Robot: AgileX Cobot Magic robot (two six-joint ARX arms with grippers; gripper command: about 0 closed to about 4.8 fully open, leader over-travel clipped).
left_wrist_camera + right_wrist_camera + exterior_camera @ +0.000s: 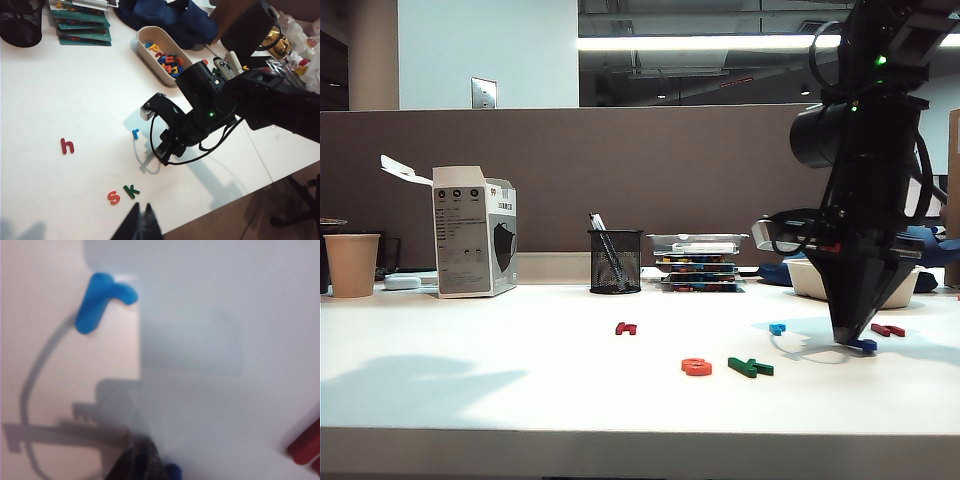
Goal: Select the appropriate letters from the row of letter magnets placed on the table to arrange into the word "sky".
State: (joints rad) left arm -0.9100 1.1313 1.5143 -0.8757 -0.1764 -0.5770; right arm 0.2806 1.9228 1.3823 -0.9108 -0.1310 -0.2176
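Note:
The orange-red "s" [696,367] [114,197] and the dark green "k" [750,367] [131,190] lie side by side near the front of the white table [500,350]. My right gripper [845,338] [145,465] points straight down at the table's right side. It is shut on the dark blue letter [863,345] [172,471], which sits at table level and is mostly hidden by the fingers. My left gripper [141,212] hangs shut and holds nothing, high above the table, well away from the "s" and "k".
A light blue "r" [777,328] [102,300], a dark red "h" [626,328] and a red magnet [887,329] lie in the back row. Behind stand a mesh pen cup [615,261], a box [472,232], a paper cup [352,264], stacked trays [698,262] and a tub of letters [160,55].

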